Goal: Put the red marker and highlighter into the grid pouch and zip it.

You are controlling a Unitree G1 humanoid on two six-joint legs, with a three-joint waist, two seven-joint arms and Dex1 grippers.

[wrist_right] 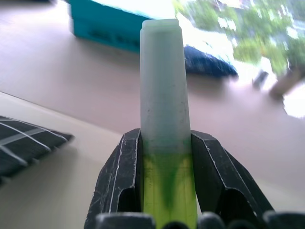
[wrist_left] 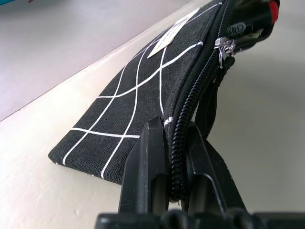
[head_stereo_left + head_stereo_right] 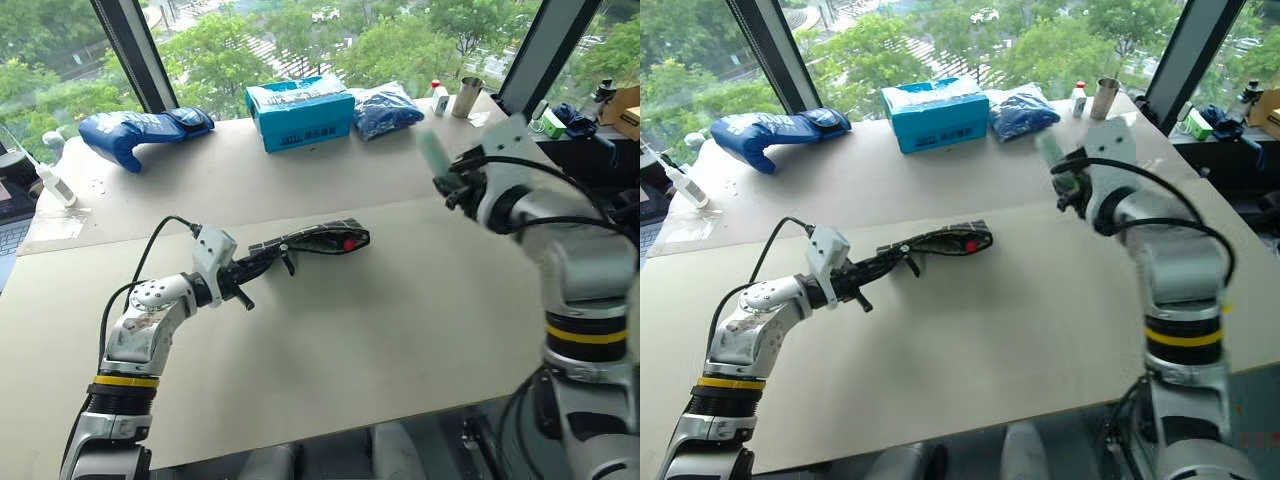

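The grid pouch (image 3: 318, 239) lies near the middle of the table, black with white lines. Its zipper is partly undone at the far end. My left gripper (image 2: 175, 138) is shut on the near zipper edge of the pouch (image 2: 133, 109). The red marker (image 3: 349, 243) lies inside the open mouth, its red end (image 2: 272, 9) poking out. My right gripper (image 1: 166, 148) is raised above the right of the table, well clear of the pouch. It is shut on the highlighter (image 1: 161, 86), whose pale cap (image 3: 432, 150) points up.
Along the far side by the window stand a teal box (image 3: 300, 112), a blue boxing glove, a blue packet (image 3: 385, 108), a small bottle (image 3: 440, 97) and a metal cup (image 3: 467, 97). A white bottle (image 3: 55, 185) lies at the left edge.
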